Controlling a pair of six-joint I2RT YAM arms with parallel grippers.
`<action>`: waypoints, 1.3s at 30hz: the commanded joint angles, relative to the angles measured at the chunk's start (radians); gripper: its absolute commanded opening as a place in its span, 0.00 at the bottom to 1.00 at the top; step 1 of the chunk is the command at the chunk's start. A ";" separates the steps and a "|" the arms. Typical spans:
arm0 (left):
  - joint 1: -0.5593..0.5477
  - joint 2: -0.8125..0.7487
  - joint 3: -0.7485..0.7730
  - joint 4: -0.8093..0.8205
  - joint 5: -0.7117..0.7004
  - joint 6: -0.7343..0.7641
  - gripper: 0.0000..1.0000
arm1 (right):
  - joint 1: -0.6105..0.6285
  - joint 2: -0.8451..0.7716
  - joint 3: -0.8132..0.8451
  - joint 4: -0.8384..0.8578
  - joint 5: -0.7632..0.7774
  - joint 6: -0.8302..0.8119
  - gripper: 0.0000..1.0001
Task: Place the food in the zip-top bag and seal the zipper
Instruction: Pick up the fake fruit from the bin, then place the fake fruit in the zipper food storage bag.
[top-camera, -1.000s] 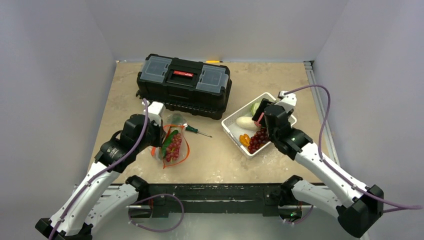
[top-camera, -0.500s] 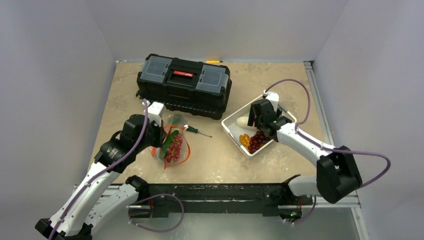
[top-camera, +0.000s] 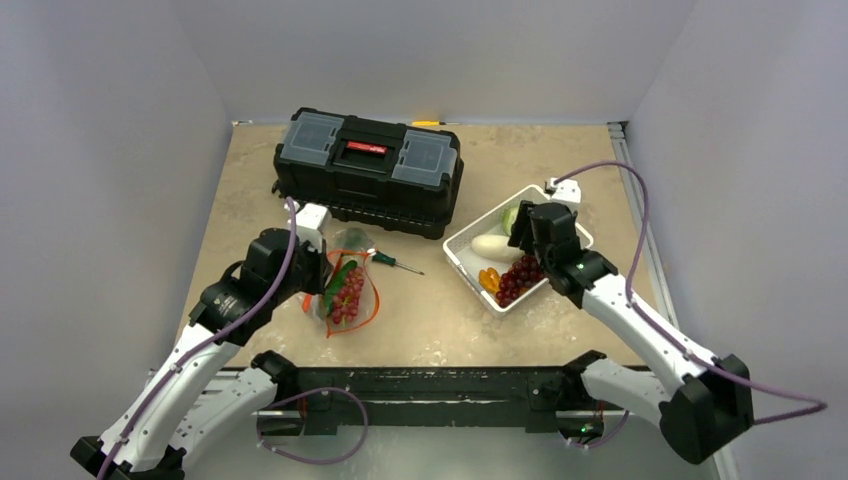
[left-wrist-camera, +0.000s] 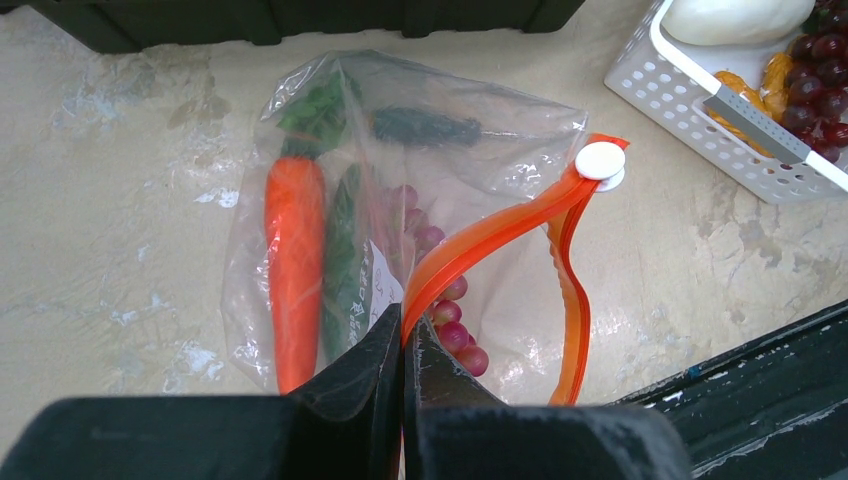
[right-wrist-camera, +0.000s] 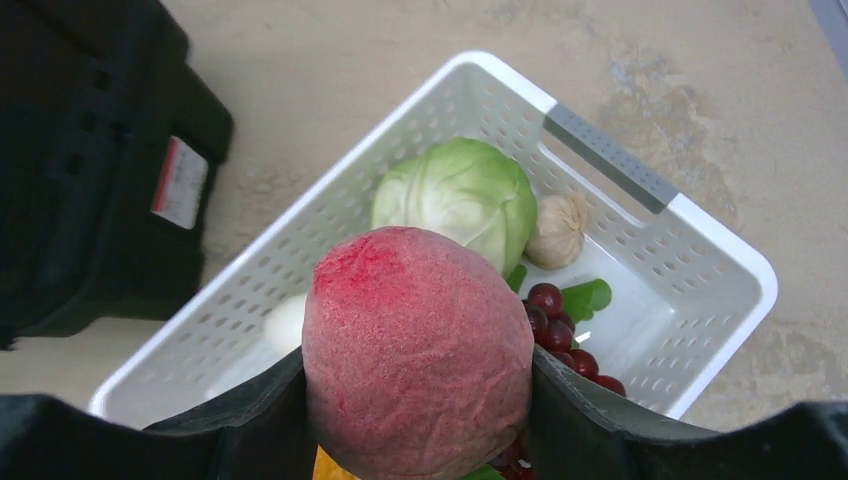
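A: Beige counter (top-camera: 430, 320) first: how far along is the packing?
B: Partway. The carrot (left-wrist-camera: 293, 250), cucumber (left-wrist-camera: 345, 260) and grapes (left-wrist-camera: 440, 300) lie inside the bag (left-wrist-camera: 480, 150). Its zipper (left-wrist-camera: 480, 245) gapes unsealed, one lip pinched in the closed left tool (left-wrist-camera: 403, 330).
A: And farther off?
B: There the right tool (right-wrist-camera: 415, 430) grips the peach (right-wrist-camera: 418, 345) above the basket (right-wrist-camera: 700, 250), well apart from the bag. The cabbage (right-wrist-camera: 460, 195) lies below it.

No text is legible: the toolbox sticker (right-wrist-camera: 180, 182) and bag label (left-wrist-camera: 383, 290) are too blurred.
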 joint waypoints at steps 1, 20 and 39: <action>-0.003 -0.001 0.011 0.041 -0.001 0.018 0.00 | -0.001 -0.156 -0.031 0.101 -0.191 -0.031 0.01; -0.002 -0.019 0.007 0.039 -0.015 0.018 0.00 | 0.763 0.292 0.323 0.312 -0.616 -0.178 0.00; -0.003 -0.017 0.007 0.039 -0.009 0.019 0.00 | 0.793 0.567 0.544 0.233 -0.117 0.081 0.56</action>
